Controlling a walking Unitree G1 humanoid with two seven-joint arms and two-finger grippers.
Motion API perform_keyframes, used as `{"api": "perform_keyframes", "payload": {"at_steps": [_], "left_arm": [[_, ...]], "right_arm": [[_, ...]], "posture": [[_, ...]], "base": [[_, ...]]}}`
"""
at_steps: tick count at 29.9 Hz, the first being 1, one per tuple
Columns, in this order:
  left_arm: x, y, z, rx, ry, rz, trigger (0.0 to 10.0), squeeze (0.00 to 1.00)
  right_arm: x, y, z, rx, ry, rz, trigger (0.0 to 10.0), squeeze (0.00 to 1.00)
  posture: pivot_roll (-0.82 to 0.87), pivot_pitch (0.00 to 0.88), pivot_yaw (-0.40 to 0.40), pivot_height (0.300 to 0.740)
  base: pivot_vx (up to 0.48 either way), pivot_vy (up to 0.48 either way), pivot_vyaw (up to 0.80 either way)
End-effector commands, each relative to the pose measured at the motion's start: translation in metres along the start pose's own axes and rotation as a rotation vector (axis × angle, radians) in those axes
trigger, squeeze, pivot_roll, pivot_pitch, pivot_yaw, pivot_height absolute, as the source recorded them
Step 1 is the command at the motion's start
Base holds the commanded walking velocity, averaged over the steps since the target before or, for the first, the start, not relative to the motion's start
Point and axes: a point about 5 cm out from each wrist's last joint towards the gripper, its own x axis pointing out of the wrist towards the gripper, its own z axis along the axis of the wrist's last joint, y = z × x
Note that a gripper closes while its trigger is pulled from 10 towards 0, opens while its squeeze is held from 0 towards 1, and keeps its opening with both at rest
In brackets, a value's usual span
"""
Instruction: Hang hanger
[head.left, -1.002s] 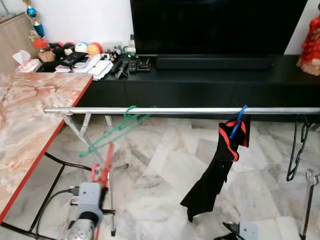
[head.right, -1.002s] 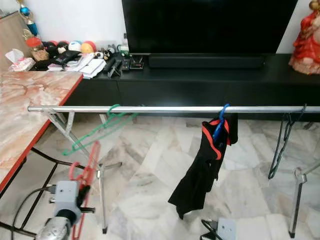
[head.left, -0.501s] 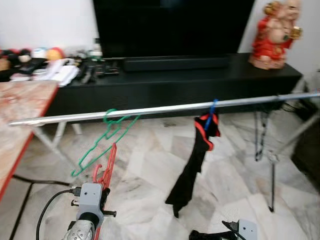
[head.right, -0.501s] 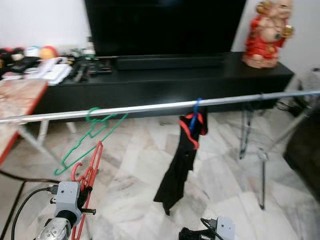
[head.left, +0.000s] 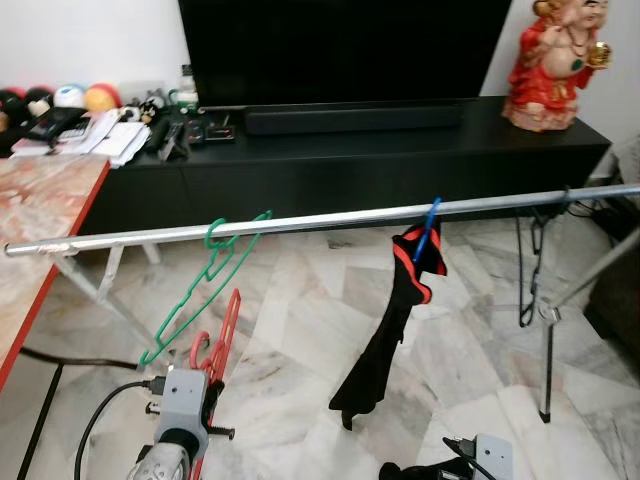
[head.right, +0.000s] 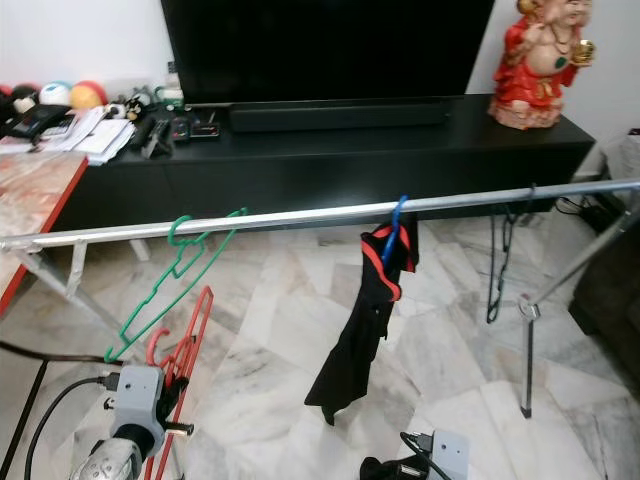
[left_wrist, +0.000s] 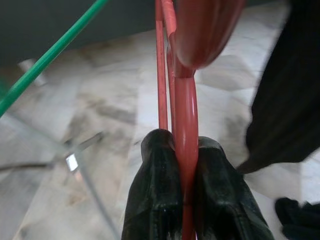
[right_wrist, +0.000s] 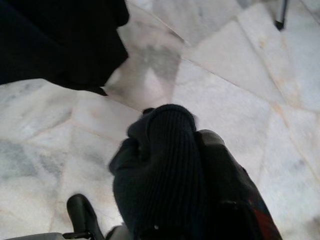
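A red hanger (head.left: 222, 338) stands upright in my left gripper (head.left: 207, 372), low in front of the rail and just right of the green hanger. In the left wrist view both black fingers (left_wrist: 155, 200) are shut on the red hanger's (left_wrist: 185, 125) bar. The silver rail (head.left: 320, 219) runs across the room at chest height. On it hang a green hanger (head.left: 205, 283), a blue hanger (head.left: 428, 222) carrying a black and red garment (head.left: 392, 320), and a black hanger (head.left: 530, 262). My right gripper (right_wrist: 200, 165) is low near the floor, shut on a black knit cloth (right_wrist: 160, 170).
A marble table with a red edge (head.left: 40, 215) stands at the left. The rack's legs (head.left: 546, 350) slant down at both ends. A black TV bench (head.left: 380, 150) with a red figurine (head.left: 552, 50) lies behind the rail. Cables (head.left: 60, 360) run over the marble floor.
The camera has swung to the right, so the table sits further left and the figurine has come into view. Both grippers keep their holds.
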Motion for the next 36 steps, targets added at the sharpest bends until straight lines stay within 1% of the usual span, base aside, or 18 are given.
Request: {"api": "perform_keyframes", "payload": {"at_steps": [1, 7, 12, 17, 21, 23, 36], "left_arm": [[0.0001, -0.0053, 0.0013, 0.018, -0.001, -0.033, 10.0, 0.0], [0.0, -0.0098, 0.0017, 0.035, -0.002, -0.064, 10.0, 0.0], [-0.0001, -0.0106, 0.0015, 0.04, 0.001, -0.071, 10.0, 0.0], [-0.0006, -0.0104, 0.0018, 0.075, 0.001, -0.083, 10.0, 0.0], [-0.0004, -0.0088, 0.0017, 0.087, 0.001, -0.07, 10.0, 0.0], [0.0004, -0.0076, 0.0028, 0.07, -0.003, -0.058, 10.0, 0.0], [-0.0007, -0.0056, 0.0021, 0.063, 0.003, -0.04, 10.0, 0.0]], "right_arm": [[-0.0003, -0.0031, -0.0015, 0.008, 0.006, -0.01, 10.0, 0.0], [-0.0003, -0.0035, -0.0016, 0.006, 0.007, -0.012, 10.0, 0.0], [-0.0003, -0.0033, -0.0015, 0.006, 0.007, -0.011, 10.0, 0.0], [-0.0003, -0.0032, -0.0013, 0.005, 0.007, -0.01, 10.0, 0.0], [-0.0002, -0.003, -0.0012, 0.004, 0.006, -0.009, 10.0, 0.0], [-0.0002, -0.0028, -0.0005, -0.001, 0.001, -0.006, 10.0, 0.0], [-0.0003, -0.0024, -0.0003, 0.004, -0.005, -0.003, 10.0, 0.0]], "posture": [[0.1, 0.064, -0.004, 0.74], [0.1, 0.064, -0.006, 0.74], [0.1, 0.065, -0.006, 0.74], [0.1, 0.064, -0.005, 0.74], [0.1, 0.063, -0.005, 0.74], [0.1, 0.062, -0.005, 0.74], [0.1, 0.062, -0.004, 0.74]], "base": [[0.0, 0.0, -0.79], [0.0, 0.0, -0.78], [0.0, 0.0, -0.78], [0.0, 0.0, -0.78], [0.0, -0.366, -0.78], [0.0, 0.0, 0.0], [0.0, 0.0, 0.0]]}}
